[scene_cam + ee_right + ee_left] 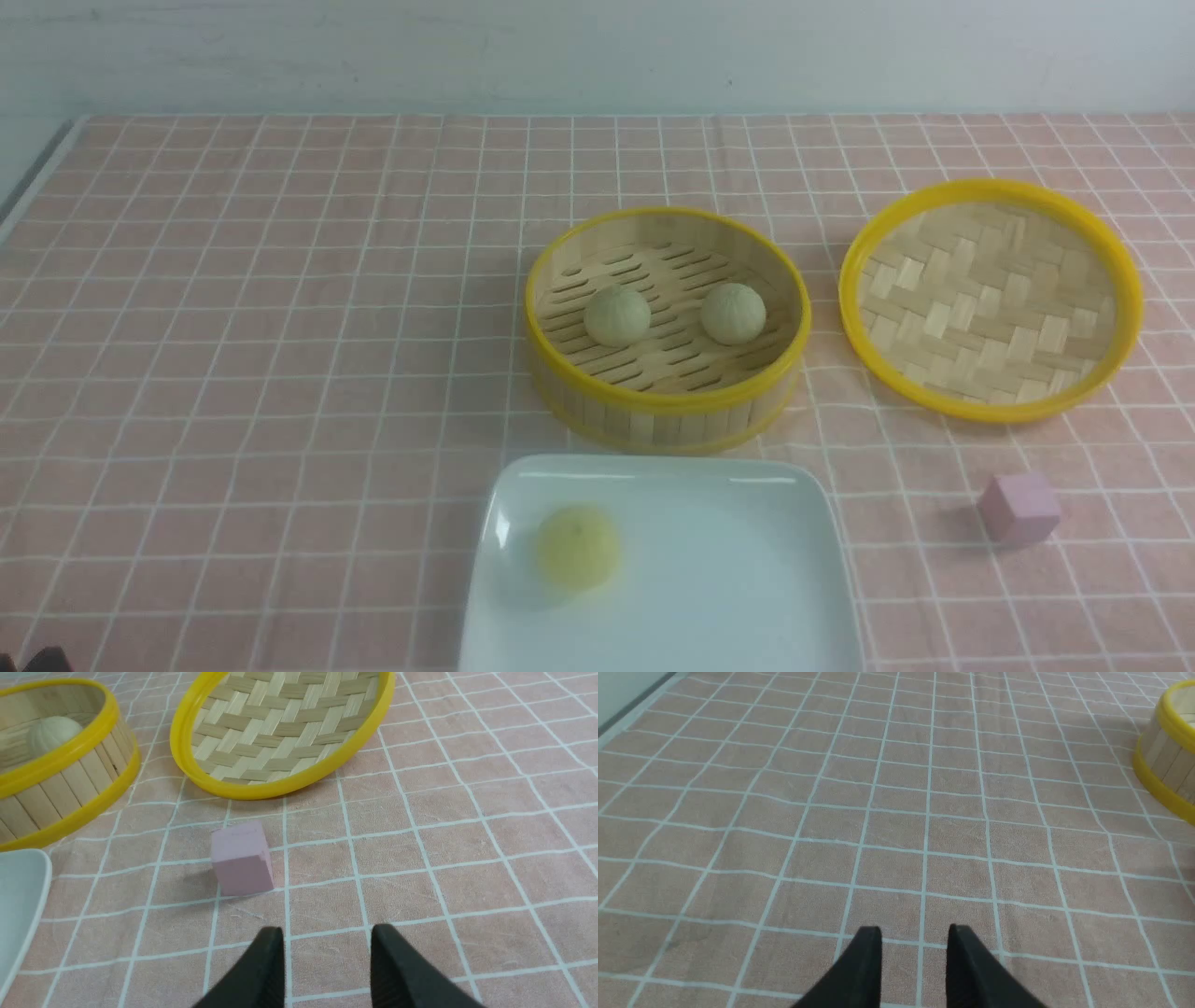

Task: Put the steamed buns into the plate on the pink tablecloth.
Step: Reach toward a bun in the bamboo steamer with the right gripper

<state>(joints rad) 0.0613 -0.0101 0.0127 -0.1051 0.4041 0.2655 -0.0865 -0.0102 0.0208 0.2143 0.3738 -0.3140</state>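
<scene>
Steamed buns: two sit apart on the slats of the bamboo steamer basket (pixel 667 403), the left bun (pixel 617 315) and the right bun (pixel 733 314). A yellower, blurred third bun (pixel 578 546) lies on the white square plate (pixel 747 579), just in front of the basket on the pink tablecloth (pixel 280 327). Left gripper (pixel 915 931) and right gripper (pixel 326 931) both hang over bare cloth, jaws parted with nothing between them. The step in hand is probably fetching a bun from the basket. Come straight down inside the yellow rim, straddle the dome and close softly so it isn't squashed. Lift clear of the rim before crossing, then set it on the plate's bare half, away from the third bun. The right arm should keep off the pink cube (pixel 241 858) and the woven lid (pixel 280 728)
</scene>
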